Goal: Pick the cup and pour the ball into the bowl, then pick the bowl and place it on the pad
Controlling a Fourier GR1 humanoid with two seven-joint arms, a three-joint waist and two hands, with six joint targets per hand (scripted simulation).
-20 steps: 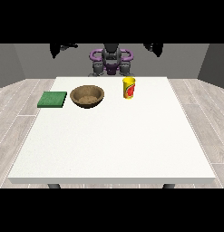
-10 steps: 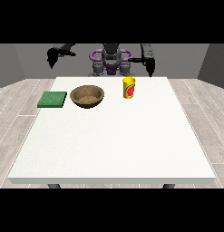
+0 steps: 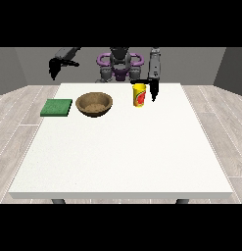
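A white table (image 3: pixel 117 147) is seen from across its far side, with a small robot standing behind the top edge. 3 things lie in a row near the robot. A flat green pad (image 3: pixel 57 107) is at the view's left. A brown wooden bowl (image 3: pixel 94 104) sits just beside the pad, apart from it. A yellow cup (image 3: pixel 139 94) with a red mark stands upright further right, well apart from the bowl. The ball cannot be seen; it is presumably inside the cup.

The hand at the view's right (image 3: pixel 153 90) hangs just beside the cup on its right side, fingers pointing down, with a dark part reaching toward the cup's rim. Whether the cup is touched or gripped cannot be told, and the fingers' state cannot be told either. The hand at the view's left (image 3: pixel 55 66) is raised off the table's corner, above and behind the pad, holding nothing; its fingers appear to droop in a relaxed way.

The step in hand is judged to be the reach for the cup. For it to be done well, the cup should be closed on at its side wall, below the rim, and kept upright while lifted, so the ball is not spilled before the bowl is reached. The tilt is best begun only once the cup's mouth is over the bowl's middle.
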